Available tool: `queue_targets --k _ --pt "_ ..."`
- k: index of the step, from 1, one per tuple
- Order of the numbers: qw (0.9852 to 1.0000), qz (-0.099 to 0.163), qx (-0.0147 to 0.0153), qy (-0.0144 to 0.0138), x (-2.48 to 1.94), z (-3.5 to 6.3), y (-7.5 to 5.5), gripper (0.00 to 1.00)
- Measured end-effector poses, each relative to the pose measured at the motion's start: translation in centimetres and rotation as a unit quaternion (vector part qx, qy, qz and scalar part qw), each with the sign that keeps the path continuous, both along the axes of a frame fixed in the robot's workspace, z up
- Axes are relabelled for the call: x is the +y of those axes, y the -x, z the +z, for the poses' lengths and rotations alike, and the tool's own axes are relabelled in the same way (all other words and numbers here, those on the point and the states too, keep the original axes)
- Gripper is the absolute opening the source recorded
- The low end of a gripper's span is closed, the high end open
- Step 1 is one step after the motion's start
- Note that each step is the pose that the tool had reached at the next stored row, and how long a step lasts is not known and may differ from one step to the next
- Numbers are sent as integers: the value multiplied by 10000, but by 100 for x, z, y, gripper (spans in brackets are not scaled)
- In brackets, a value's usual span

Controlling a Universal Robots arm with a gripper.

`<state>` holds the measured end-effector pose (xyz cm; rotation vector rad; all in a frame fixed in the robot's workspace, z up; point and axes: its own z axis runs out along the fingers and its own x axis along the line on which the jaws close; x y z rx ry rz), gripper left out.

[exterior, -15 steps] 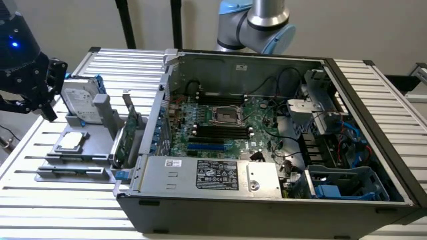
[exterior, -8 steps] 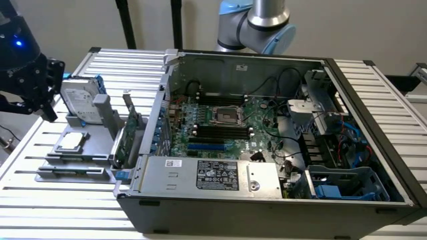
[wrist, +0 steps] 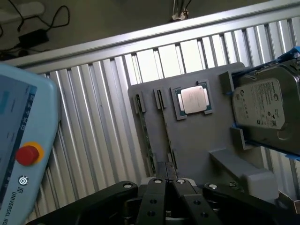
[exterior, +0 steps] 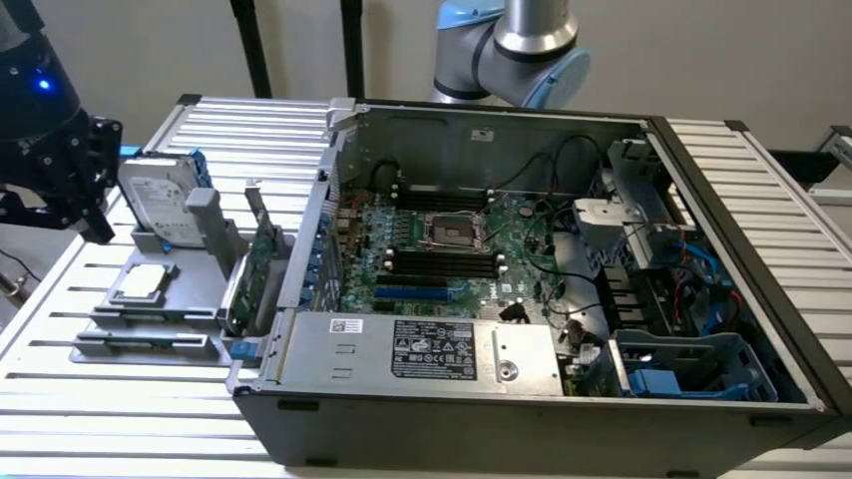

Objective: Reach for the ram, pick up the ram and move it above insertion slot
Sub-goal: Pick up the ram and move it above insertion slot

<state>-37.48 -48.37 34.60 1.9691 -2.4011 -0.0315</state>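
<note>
Fingers (wrist: pixel 157 190) of the gripper (wrist: pixel 168 180) are pressed together with nothing between them, close to the gray fixture plate (wrist: pixel 197 140). The ram (wrist: pixel 146 138) appears to be the thin strip standing on edge in that plate's slot, just beyond the fingertips. 1 processor (wrist: pixel 193 100) and 1 hard drive (wrist: pixel 262 105) share the plate. The open computer case (exterior: pixel 533 249) stands at the exterior view's right.

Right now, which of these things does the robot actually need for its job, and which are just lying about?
For the job: ram in the gray holder; memory slots inside the computer case; the hand, shut, by the holder.
Lying about: hard drive; processor chip; expansion card; control pendant.
</note>
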Motion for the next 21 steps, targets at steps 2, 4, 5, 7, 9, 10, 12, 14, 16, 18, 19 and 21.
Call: queue_targets --k 2,4,5,7,9,10,12,14,16,18,19,21 --pt "9998 177 0 0 0 -2 1 11" --pt "9994 341 0 1 0 -4 4 11" --pt "9992 405 -1 2 0 -5 8 11" --pt "9991 436 -2 2 0 -5 12 11" --pt "9990 436 -3 2 0 -5 12 11" --pt "9990 436 -2 3 0 -4 12 11" --pt "9990 436 -2 3 0 -4 12 11" --pt "9990 436 -2 3 0 -4 12 12" --pt "9990 436 -2 3 0 -4 12 24" --pt "9990 436 -2 3 0 -4 12 30" --pt "9990 436 -2 2 0 -5 12 30" --pt "9990 437 -3 2 -1 -15 12 36"
